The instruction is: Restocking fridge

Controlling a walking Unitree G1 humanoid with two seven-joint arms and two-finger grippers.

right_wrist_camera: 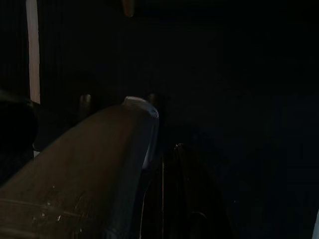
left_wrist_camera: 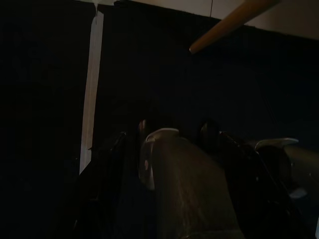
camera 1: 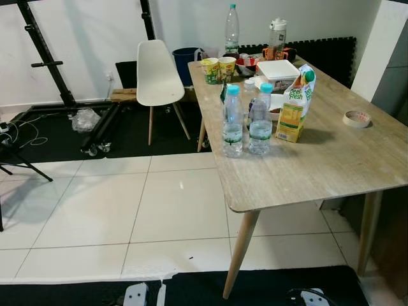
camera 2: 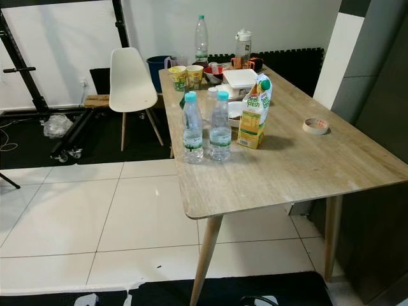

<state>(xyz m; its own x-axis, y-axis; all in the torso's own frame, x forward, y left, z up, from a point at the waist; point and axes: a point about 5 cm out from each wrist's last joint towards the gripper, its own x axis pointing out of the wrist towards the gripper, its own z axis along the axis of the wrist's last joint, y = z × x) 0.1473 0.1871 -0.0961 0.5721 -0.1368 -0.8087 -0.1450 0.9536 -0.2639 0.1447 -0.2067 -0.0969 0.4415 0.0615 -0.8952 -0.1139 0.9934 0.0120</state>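
Observation:
Two clear water bottles (camera 1: pixel 233 122) (camera 1: pixel 260 121) with teal caps stand side by side near the left edge of a light wooden table (camera 1: pixel 312 175). A third bottle (camera 1: pixel 249 91) stands just behind them. A yellow and green juice carton (camera 1: pixel 294 105) stands upright to their right. Both arms hang idle below the table. The left gripper (left_wrist_camera: pixel 174 133) and the right gripper (right_wrist_camera: pixel 119 102) are dim shapes over a dark floor mat in the wrist views, far from the table top.
At the table's far end are two noodle cups (camera 1: pixel 218 69), a tall bottle (camera 1: pixel 232 27), a white box (camera 1: pixel 277 70) and a shaker (camera 1: pixel 277 35). A tape roll (camera 1: pixel 357 118) lies right. A white chair (camera 1: pixel 156 73) and a black rack (camera 1: pixel 51 64) stand beyond tiled floor.

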